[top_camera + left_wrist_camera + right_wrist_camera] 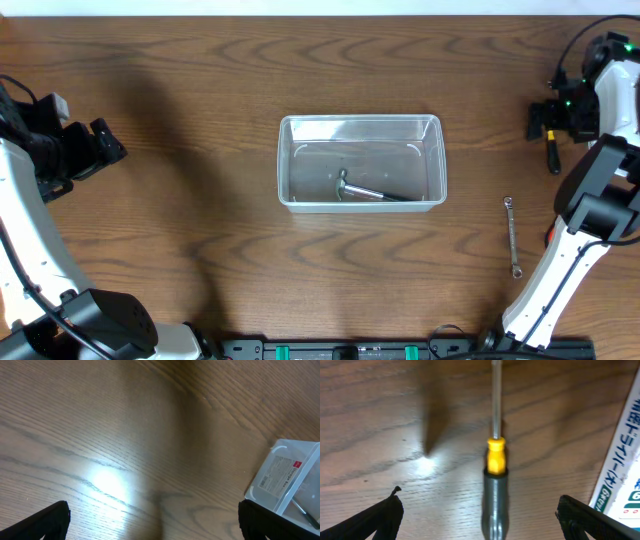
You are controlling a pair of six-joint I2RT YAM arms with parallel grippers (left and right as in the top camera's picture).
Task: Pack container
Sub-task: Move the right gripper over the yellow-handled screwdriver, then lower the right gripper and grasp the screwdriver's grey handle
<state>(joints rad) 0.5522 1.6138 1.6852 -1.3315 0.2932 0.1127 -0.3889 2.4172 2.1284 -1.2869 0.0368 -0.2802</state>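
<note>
While the container (pixel 360 122) sits mid-table with a small hammer (pixel 368 191) inside, we're on the next pick: right gripper (pixel 480 510) spread wide and empty over the screwdriver (pixel 495 467), so we'd descend, clamp its handle, carry it over; left gripper (pixel 155 520) open, idle.

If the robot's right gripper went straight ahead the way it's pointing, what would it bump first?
Most likely the screwdriver: it lies on the table right between the right gripper's open jaws, though depth is hard to judge.
</note>
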